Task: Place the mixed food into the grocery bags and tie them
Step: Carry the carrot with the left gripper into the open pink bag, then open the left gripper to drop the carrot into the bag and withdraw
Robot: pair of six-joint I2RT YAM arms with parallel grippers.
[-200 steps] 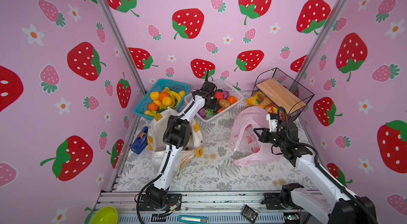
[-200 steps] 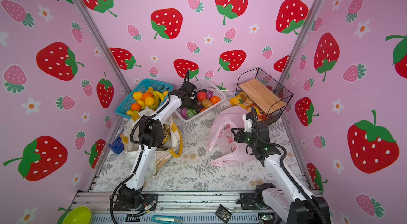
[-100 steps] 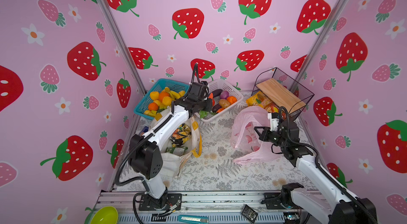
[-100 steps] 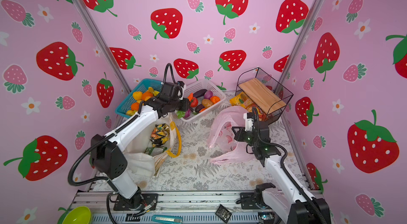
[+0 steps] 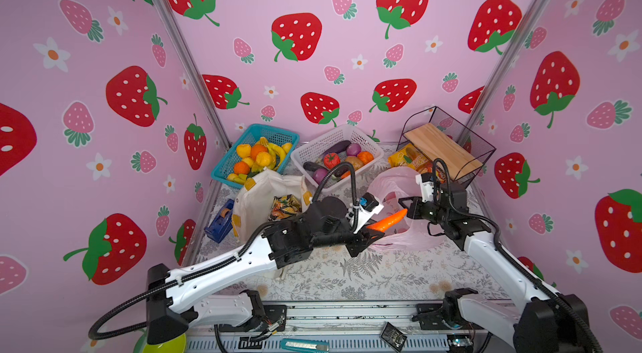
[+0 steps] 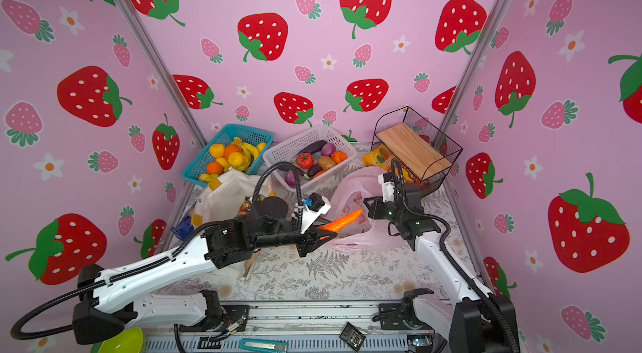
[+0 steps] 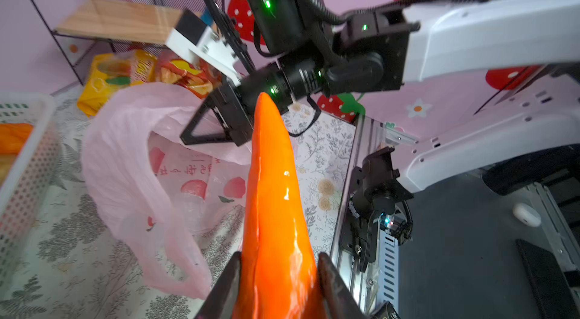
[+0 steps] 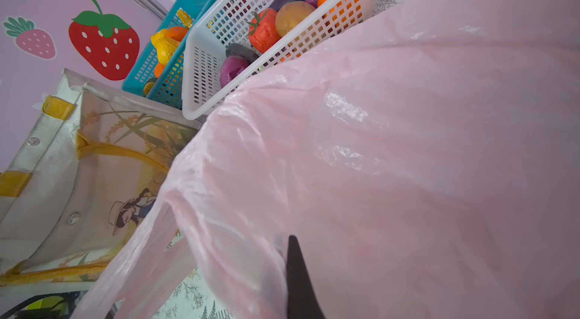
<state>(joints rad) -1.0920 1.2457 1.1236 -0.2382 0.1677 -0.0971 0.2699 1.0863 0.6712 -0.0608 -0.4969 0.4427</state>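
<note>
we are only part of the way through; our left gripper [image 5: 369,237] is pinching the fat end of the orange carrot [image 5: 386,221] and holds it up in the air, with the pointy tip aimed at the mouth of the pink plastic bag [image 5: 391,182]; the carrot is not in the bag yet, and we cannot see any food inside it; our right gripper [image 5: 404,202] is pressed together on the thin rim of that bag and lifts it so the mouth gapes; the white tote [image 5: 258,196] stands on the left side of the table [image 5: 364,275] with a crinkly snack packet [image 5: 285,204] inside; we think a lot is left to do; a tomato [image 5: 331,159], a purple onion [image 5: 353,149] and a potato [image 5: 353,161] lie in the white basket [image 5: 314,148]; more snack packets [image 5: 410,159] sit under the wire rack [image 5: 455,125]; neither bag is tied; a blue basket [image 5: 267,130] of fruit sits behind the tote, and a blue tape dispenser [image 5: 219,222] sits just beside it; the right gripper is very near the carrot's tip, so we could bump it; the bag is floppy, and its mouth could fold shut.
</note>
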